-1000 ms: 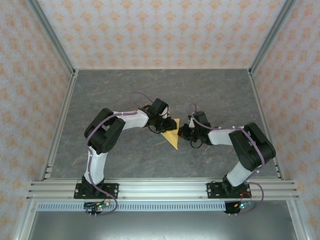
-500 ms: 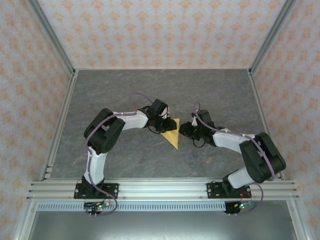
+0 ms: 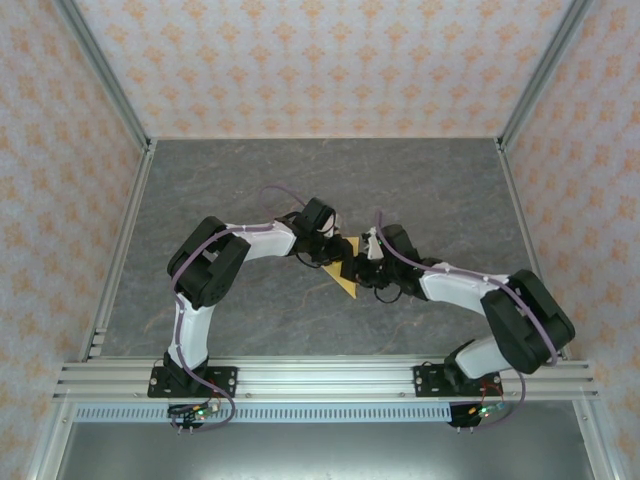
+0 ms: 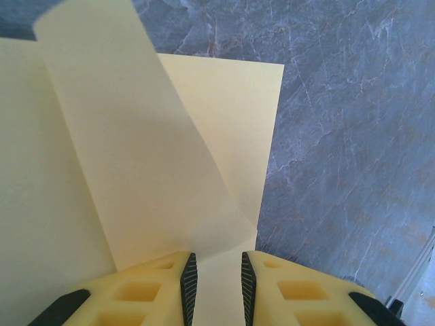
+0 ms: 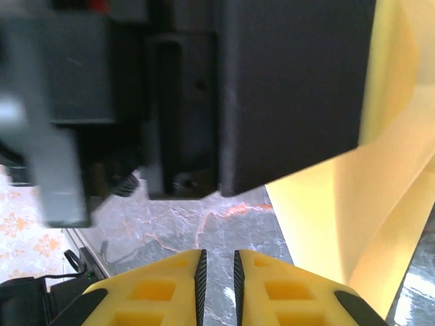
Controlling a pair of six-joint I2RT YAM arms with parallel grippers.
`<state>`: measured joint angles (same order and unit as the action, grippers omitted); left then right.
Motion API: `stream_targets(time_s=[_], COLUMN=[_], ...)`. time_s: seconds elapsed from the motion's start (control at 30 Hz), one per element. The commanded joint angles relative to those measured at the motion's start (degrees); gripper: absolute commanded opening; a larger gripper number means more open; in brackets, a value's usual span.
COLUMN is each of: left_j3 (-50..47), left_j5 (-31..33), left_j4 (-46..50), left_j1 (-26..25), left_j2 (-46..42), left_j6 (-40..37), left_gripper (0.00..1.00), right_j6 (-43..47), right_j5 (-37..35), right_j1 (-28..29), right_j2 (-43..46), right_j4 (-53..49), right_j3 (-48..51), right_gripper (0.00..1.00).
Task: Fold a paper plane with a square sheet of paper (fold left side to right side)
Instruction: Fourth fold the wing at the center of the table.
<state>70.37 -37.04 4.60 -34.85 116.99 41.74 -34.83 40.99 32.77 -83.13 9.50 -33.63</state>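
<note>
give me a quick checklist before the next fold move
1. square sheet of paper lying on the table: ok
2. left gripper over the sheet, jaws slightly apart: ok
3. loose flap pressed flat: not ok, it stands up curled
4. right gripper holding paper: not ok, bare table shows in its narrow gap
5. clearance between the two grippers: cannot tell, a dark housing sits close ahead
</note>
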Motion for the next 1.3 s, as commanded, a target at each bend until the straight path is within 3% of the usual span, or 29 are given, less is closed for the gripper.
stream_targets(time_s=[0.0,0.43,1.27], left_j3=[-1.80,-1.50,-0.99], left_j5=[2.58,2.59,2.94], left_j4=[2.76,3.14,3.84], left_j1=[-0.04,-0.09,-0.04], left_j2=[-0.18,-0.18,0.08], left_j6=[-0.25,-0.60,-0.78], left_gripper=[0.27,0.27,0.27], right_j6=[-0.16,4.16,6.78], right_j5=[0.22,-3.68,-4.21], right_j1=[0.37,1.16,2.03], right_j2=[-2.42,-6.39,-8.87], right_j4=[1.28,-6.34,-10.56], right_j3=[-1.86,-3.29,-3.16], right_gripper=[0.22,0.21,0.21])
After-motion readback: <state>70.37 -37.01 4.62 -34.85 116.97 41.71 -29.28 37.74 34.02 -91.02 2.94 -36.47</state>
